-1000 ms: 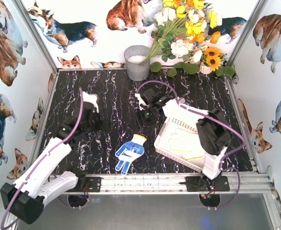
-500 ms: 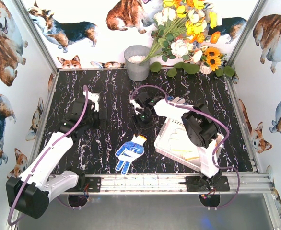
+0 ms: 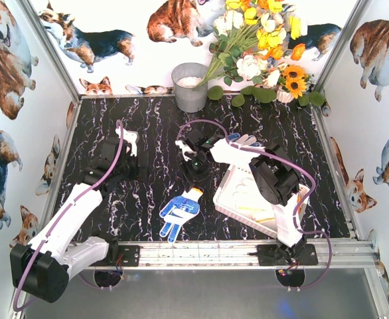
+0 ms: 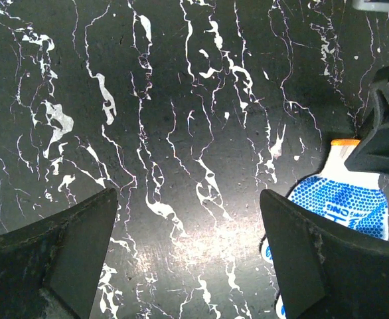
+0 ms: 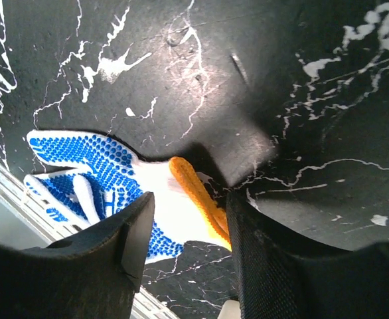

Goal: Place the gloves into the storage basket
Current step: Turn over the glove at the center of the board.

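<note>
We see one blue-dotted glove (image 3: 180, 211) lying flat on the black marbled tabletop (image 3: 148, 126), just left of the storage basket (image 3: 237, 214). The basket already holds several pale gloves (image 3: 244, 193). The right end effector (image 5: 188, 219) hovers over the glove's orange cuff (image 5: 194, 193), released and grasping nothing. The left end effector (image 4: 188, 246), farther left of the basket, is spread wide and empty. We judge the step to be reaching for this loose glove. Next the right end effector must lower, pinch the cuff, and carry the glove right into the basket.
</note>
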